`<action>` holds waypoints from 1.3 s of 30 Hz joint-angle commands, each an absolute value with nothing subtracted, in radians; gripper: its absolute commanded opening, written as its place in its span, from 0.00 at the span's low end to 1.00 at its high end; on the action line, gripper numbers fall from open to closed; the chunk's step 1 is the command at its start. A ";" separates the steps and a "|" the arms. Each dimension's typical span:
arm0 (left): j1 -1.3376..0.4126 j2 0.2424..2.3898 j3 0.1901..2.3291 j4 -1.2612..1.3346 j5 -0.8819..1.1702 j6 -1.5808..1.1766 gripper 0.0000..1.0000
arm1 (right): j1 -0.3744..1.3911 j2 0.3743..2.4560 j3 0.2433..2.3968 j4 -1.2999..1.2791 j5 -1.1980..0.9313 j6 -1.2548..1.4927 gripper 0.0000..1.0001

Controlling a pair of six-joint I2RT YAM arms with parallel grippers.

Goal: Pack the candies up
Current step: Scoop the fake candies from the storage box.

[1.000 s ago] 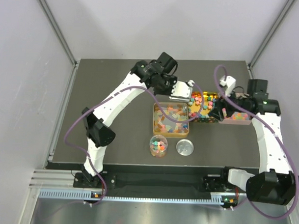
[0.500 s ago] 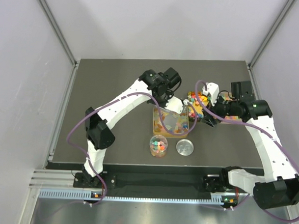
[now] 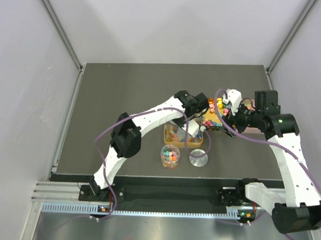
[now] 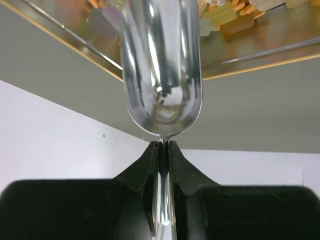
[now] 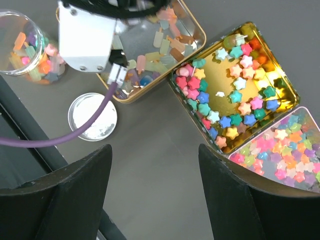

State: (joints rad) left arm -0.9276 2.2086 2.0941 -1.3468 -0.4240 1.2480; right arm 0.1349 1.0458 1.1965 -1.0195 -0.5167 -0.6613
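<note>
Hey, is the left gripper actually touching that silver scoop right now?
Touching. The left wrist view shows the left gripper shut on the thin handle of the scoop, with both fingers pressed against it and no gap.

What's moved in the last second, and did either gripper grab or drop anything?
The left gripper, still shut on the scoop, turned and came down low over the gold tin. The right gripper, open and empty, shifted only slightly by the star tin. The jar, the lid and both tins stayed put.
</note>
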 commanded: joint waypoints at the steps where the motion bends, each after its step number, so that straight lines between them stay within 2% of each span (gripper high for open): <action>1: -0.948 2.229 2.108 -1.339 -0.472 1.252 0.00 | 0.123 0.980 1.172 -1.029 -0.545 -0.634 0.70; 13: -1.015 2.257 2.072 -1.212 -0.402 1.229 0.00 | 0.084 0.956 1.167 -1.022 -0.564 -0.609 0.70; 21: -1.040 2.229 2.003 -1.039 -0.298 1.305 0.00 | 0.020 0.957 1.186 -1.038 -0.583 -0.583 0.71; 28: -1.008 2.178 1.959 -0.936 -0.080 1.325 0.00 | -0.049 0.965 1.166 -1.037 -0.601 -0.566 0.71; 33: -0.924 2.128 1.973 -0.927 0.151 1.255 0.00 | -0.110 0.994 1.170 -1.029 -0.627 -0.537 0.71; 39: -0.847 2.034 1.977 -0.939 0.270 1.242 0.00 | -0.201 1.026 1.183 -1.008 -0.666 -0.499 0.71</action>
